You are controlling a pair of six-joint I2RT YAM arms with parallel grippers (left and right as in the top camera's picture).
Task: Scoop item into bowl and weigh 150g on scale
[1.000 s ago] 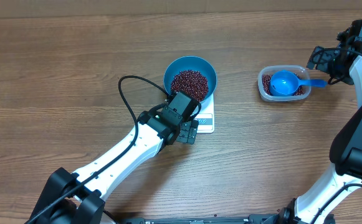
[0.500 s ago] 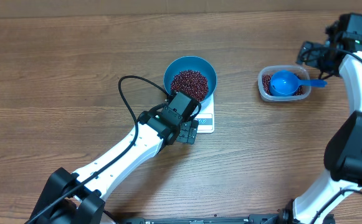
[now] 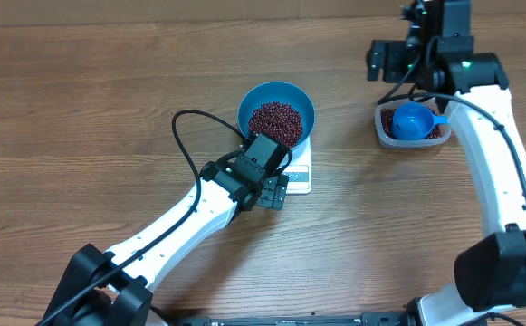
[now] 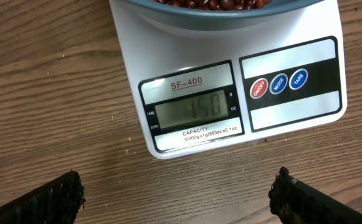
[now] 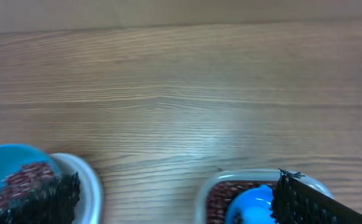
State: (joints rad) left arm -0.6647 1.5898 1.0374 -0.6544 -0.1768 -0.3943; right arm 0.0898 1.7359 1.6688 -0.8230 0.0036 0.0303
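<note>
Left wrist view: small white square scale (image 4: 187, 68), upper centre, reads 150 (target); hold left gripper (image 4: 177, 180) and right gripper (image 5: 179, 180), both gaping, away.

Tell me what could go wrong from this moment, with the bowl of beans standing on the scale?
1. The open left gripper hangs close to the front edge of the scale; a small bump could shift it or the bowl and change the reading, which seems to show 150.
2. The open right gripper is near the tub, where the scoop lies with its handle over the rim; touching it could spill beans.
</note>
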